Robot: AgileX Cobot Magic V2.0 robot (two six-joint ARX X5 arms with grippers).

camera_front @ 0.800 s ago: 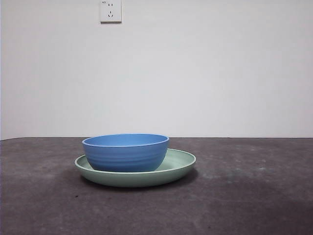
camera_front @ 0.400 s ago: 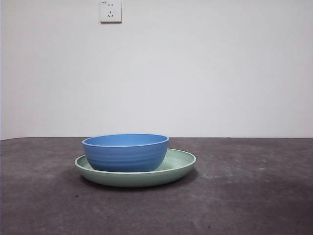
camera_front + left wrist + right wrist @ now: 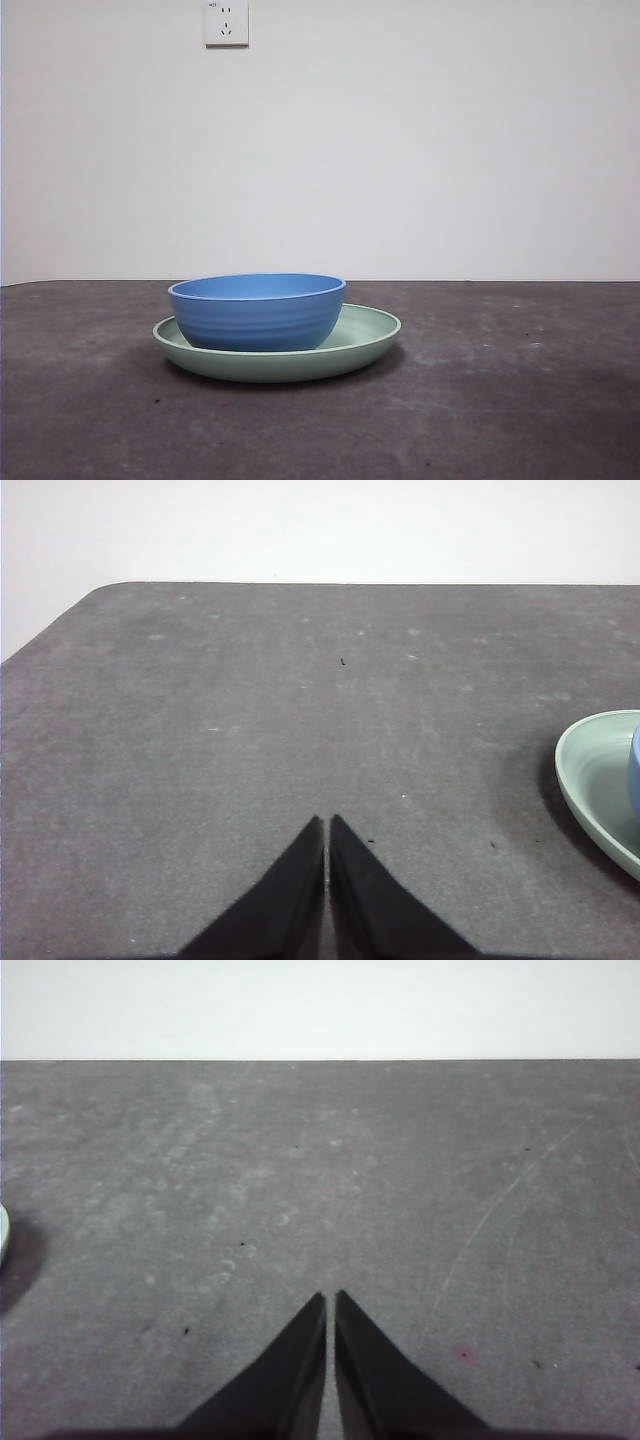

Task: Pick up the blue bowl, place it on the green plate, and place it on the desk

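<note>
The blue bowl stands upright inside the green plate, left of centre on the desk. In the left wrist view, part of the green plate and a sliver of the blue bowl show at the picture's edge. My left gripper is shut, holding nothing, over bare desk well apart from the plate. The right wrist view has my right gripper shut and empty above bare desk, with only a thin edge of the plate in sight. Neither arm appears in the front view.
A white wall with a power socket rises behind the desk. The desk's rounded far corner shows in the left wrist view. A small pink spot marks the surface near my right gripper.
</note>
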